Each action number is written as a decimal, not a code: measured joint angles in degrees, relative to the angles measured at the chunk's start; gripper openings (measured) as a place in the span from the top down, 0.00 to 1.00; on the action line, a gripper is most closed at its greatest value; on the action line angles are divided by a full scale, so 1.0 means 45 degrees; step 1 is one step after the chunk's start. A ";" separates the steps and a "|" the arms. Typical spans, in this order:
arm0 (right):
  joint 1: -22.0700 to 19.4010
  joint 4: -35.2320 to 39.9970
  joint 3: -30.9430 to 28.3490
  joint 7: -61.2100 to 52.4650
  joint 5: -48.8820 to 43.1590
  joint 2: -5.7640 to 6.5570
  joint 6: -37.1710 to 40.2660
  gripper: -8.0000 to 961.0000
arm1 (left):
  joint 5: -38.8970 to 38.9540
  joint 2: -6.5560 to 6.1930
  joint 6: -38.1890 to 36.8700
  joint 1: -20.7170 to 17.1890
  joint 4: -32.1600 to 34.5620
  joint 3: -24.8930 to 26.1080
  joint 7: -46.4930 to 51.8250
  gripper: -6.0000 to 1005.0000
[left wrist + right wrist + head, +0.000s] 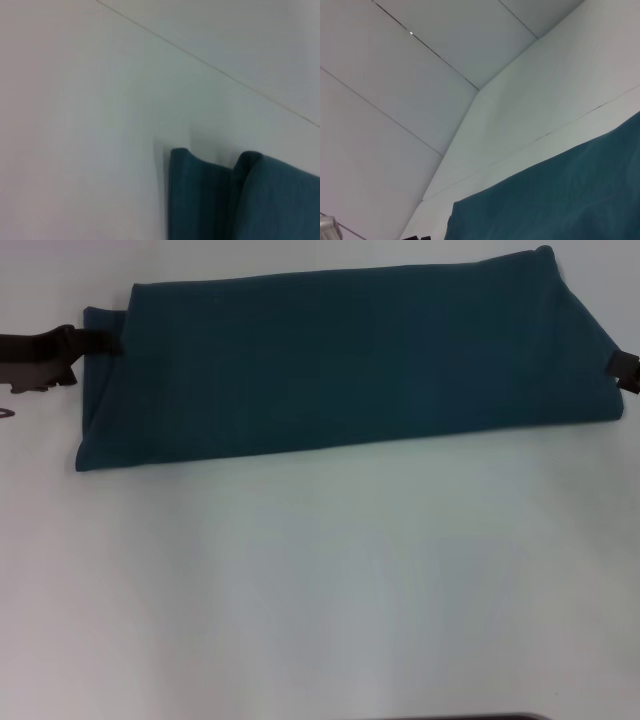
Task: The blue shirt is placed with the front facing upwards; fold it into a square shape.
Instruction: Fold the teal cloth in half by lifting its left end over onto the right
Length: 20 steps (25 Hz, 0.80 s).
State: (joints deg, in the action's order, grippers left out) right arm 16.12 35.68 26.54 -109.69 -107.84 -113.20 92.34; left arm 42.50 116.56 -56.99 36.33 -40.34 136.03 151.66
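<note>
The blue shirt lies on the white table as a long folded band across the far part of the head view. Its plain side faces up and no letters show. My left gripper is at the band's left end, its black tip reaching over the cloth edge. My right gripper is at the band's right end, mostly cut off by the frame edge. The left wrist view shows layered shirt folds on the table. The right wrist view shows a shirt corner.
The white table stretches from the shirt to the near edge. A thin seam runs across the tabletop near the shirt's left end. A dark edge shows at the bottom of the head view.
</note>
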 joint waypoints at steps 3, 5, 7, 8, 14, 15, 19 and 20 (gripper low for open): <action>-0.0016 0.0000 0.0000 0.0000 0.0000 0.0000 0.0004 0.03 | -0.0132 0.0004 0.0007 0.0006 0.0147 0.0022 0.0143 0.12; -0.0021 0.0000 0.0000 0.0000 0.0000 0.0000 0.0001 0.03 | -0.0234 0.0000 0.0017 0.0006 0.0192 0.0023 0.0228 0.12; -0.0024 0.0000 0.0000 0.0000 0.0000 0.0000 -0.0013 0.03 | -0.0262 0.0002 0.0027 -0.0006 0.0212 0.0020 0.0276 0.12; -0.0025 0.0000 0.0000 0.0000 0.0000 0.0003 -0.0022 0.03 | -0.0263 0.0005 0.0027 -0.0012 0.0226 0.0027 0.0278 0.12; -0.0046 0.0000 0.0000 0.0000 0.0000 0.0020 -0.0040 0.03 | -0.0212 0.0034 -0.0115 0.0000 0.0256 0.0020 0.0282 0.12; -0.0051 0.0000 0.0000 0.0000 0.0000 0.0020 -0.0041 0.03 | -0.0209 0.0054 -0.0139 0.0018 0.0256 0.0017 0.0283 0.12; -0.0050 0.0000 0.0001 0.0000 0.0000 0.0021 -0.0048 0.03 | -0.0246 0.0157 -0.0296 0.0089 0.0242 0.0009 0.0282 0.12; -0.0050 0.0000 0.0000 0.0000 0.0000 0.0020 -0.0050 0.03 | -0.0249 0.0185 -0.0360 0.0100 0.0224 0.0003 0.0283 0.12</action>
State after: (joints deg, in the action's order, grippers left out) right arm 15.90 35.68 26.54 -109.69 -107.84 -113.11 92.11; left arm 41.37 117.39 -58.61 36.78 -39.33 136.05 152.93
